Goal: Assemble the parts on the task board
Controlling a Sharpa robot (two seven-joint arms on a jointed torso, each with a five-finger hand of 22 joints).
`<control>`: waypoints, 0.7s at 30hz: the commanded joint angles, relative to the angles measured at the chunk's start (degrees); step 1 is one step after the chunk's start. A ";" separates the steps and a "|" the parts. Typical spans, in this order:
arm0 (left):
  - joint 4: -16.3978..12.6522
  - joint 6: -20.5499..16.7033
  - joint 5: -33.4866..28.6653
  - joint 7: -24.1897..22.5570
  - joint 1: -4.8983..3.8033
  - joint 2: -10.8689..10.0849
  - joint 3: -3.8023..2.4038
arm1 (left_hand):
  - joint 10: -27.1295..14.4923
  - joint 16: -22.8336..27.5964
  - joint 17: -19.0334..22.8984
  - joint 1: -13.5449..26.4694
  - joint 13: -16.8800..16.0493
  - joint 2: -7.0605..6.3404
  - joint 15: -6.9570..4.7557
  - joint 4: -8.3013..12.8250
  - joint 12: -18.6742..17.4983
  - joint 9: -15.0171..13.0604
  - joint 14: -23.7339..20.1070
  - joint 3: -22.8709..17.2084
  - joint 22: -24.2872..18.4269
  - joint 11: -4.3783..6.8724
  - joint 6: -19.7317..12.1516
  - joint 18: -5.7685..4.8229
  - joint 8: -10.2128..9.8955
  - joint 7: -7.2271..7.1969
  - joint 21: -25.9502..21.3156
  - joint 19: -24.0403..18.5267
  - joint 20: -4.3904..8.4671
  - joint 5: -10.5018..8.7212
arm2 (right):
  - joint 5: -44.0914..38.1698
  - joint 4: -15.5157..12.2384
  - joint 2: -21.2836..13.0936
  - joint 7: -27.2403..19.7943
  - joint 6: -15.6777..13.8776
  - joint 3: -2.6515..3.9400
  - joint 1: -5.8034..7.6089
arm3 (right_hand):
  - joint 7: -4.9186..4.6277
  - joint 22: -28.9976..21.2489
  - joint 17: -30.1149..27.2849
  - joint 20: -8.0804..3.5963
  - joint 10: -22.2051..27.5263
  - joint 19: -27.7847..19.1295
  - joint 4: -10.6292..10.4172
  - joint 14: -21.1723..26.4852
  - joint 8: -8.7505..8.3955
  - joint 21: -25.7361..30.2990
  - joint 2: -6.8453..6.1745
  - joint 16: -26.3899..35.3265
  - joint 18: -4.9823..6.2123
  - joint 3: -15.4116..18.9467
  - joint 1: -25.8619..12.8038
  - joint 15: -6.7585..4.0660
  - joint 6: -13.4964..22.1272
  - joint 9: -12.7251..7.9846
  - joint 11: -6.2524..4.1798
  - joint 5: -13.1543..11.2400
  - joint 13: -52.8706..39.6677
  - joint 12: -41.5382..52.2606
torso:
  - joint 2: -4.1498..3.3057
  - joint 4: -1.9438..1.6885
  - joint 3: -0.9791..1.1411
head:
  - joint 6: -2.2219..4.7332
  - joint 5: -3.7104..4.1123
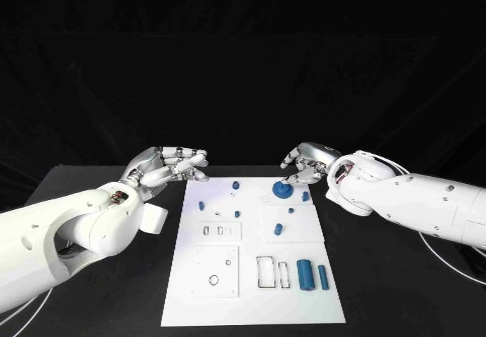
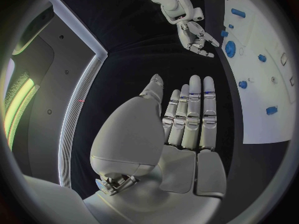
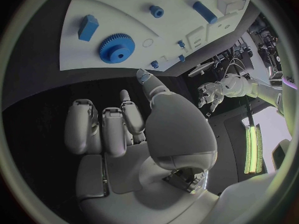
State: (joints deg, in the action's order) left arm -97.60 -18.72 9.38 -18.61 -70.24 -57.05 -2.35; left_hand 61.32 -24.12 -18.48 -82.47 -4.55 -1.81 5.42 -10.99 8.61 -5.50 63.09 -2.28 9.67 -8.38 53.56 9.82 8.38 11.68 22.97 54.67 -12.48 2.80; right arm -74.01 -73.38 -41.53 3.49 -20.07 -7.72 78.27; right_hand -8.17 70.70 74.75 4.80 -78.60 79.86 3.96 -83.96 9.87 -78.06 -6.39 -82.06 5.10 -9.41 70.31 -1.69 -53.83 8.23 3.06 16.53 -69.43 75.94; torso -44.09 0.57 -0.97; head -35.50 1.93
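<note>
Blue gear (image 1: pixel 282 188) ungrasped on task board (image 1: pixel 253 295); right hand (image 1: pixel 307 166) empty, half-curled, poised to pick; left hand (image 1: pixel 170 167) released.

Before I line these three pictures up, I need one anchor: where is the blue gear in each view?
Head view: the blue gear lies at the task board's far edge, just beside the right hand.
Left wrist view: near the board's edge, below the right hand.
Right wrist view: on the board beyond the fingers.
Shared landmark: the blue block beside the gear.
</note>
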 commanded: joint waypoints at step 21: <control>0.28 0.92 -0.44 0.01 -0.06 -0.03 -0.04 | 0.04 0.29 -0.16 0.30 0.05 0.50 -0.10 -0.15 -0.26 0.09 -0.41 0.41 -0.09 -0.25 0.13 0.58 -0.31 0.45 -0.28 -0.39 0.09 0.03 | 1.15 4.17 2.64 3.52 7.73 -0.09 -1.68 | -0.60 3.58 6.46 0.71 -0.33 1.24 -1.16 -4.34 2.33 -2.20 0.77 -3.44 -1.48 2.86 0.21 1.16 3.70 0.81 0.78 1.22 -4.22 3.06 | -0.09 -0.02 -0.02 | -0.20 -0.47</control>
State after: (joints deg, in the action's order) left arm -97.28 -18.72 9.25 -18.40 -70.23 -57.20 -2.35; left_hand 61.32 -24.12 -18.57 -82.46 -4.55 -1.80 5.42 -11.15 8.61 -5.51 63.09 -2.12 9.67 -8.38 53.56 9.82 8.39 11.68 22.98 54.67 -12.48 2.80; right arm -72.07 -69.35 -39.05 6.34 -13.91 -7.79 76.70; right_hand -8.76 74.24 74.95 5.31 -79.03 80.74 2.76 -83.92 12.07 -80.03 -6.04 -85.11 4.37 -6.95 70.58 -0.91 -50.59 8.96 3.37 17.42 -73.69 78.80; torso -44.14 0.55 -0.97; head -35.68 1.71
